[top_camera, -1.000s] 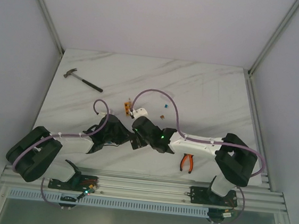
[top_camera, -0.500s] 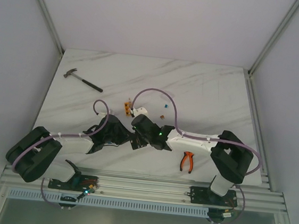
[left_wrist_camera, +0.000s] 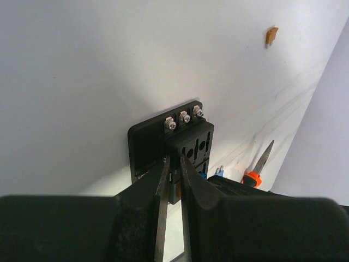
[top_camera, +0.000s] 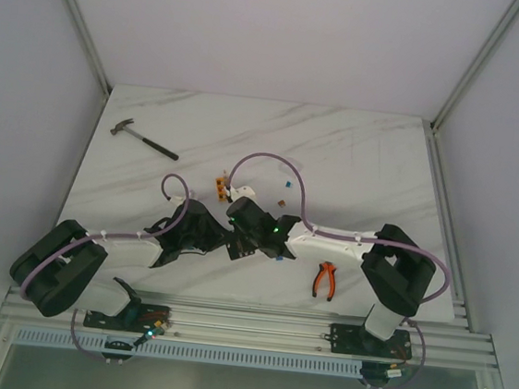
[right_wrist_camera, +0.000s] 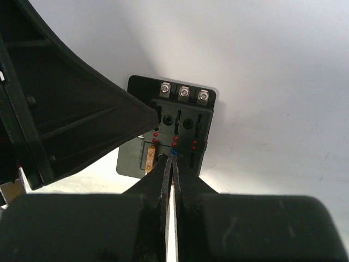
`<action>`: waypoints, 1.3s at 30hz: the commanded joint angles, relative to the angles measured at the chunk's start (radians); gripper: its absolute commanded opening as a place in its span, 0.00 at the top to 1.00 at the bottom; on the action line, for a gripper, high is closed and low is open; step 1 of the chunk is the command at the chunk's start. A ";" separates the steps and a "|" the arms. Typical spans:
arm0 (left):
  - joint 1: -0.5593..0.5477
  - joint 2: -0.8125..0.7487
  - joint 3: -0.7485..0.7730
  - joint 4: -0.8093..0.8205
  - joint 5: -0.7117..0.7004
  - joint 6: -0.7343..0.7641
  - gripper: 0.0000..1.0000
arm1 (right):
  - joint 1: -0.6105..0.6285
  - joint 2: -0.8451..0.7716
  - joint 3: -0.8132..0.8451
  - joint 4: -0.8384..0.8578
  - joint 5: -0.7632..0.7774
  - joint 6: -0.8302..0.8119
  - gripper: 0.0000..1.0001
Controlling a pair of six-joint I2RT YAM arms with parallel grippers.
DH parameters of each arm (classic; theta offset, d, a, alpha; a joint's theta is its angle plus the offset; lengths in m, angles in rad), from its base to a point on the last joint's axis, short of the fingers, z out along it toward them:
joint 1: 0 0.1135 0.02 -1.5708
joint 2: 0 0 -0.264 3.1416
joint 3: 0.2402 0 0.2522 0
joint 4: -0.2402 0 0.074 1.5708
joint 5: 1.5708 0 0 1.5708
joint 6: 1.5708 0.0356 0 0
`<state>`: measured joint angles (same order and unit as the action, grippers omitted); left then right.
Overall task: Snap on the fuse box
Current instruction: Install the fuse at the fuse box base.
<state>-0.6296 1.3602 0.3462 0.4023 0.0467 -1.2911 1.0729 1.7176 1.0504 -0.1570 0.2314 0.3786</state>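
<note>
Straight in on the left wrist view; finding the fuse box (left_wrist_camera: pixel 185 139) lying flat on the white table (top_camera: pixel 357 149), three screws (left_wrist_camera: pixel 184 117) along the far edge, a raised slotted block in the centre. Checking the left gripper (left_wrist_camera: pixel 173 161); pinched tight on the near corner of that raised block, fingers (left_wrist_camera: pixel 197 188) drawn nearly together with only black plastic between.

Over to the right wrist view; catching the right gripper (right_wrist_camera: pixel 172 157) directly above the slots, tips pressed all but together on a tiny blue piece (right_wrist_camera: pixel 173 153), down at the middle row of the block. Spotting an amber fuse (right_wrist_camera: pixel 151 158) seated just left of those tips; red dots beside the slots; the left arm's dark finger wedged against the block's left side.

Up to the top camera; placing the box at the near middle of the table, at the meeting point of the two wrists, almost wholly hidden beneath them. Noting orange-handled pliers (top_camera: pixel 326 280) beside the right arm; a hammer (top_camera: pixel 144 140) well apart at the far left; a small orange block (top_camera: pixel 219 187) just beyond the wrists.
</note>
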 commanded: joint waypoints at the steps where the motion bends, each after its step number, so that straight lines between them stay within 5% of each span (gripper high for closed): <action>1: -0.008 -0.006 -0.019 -0.034 -0.016 -0.013 0.78 | -0.002 0.032 0.035 -0.025 -0.025 0.013 0.95; 39: -0.022 -0.020 -0.047 -0.027 -0.030 -0.079 0.79 | 0.002 0.133 0.030 -0.257 -0.148 0.002 1.00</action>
<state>-0.6392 1.3468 0.3264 0.4072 0.0254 -1.3537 1.0634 1.7618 1.1053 -0.2230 0.1940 0.3771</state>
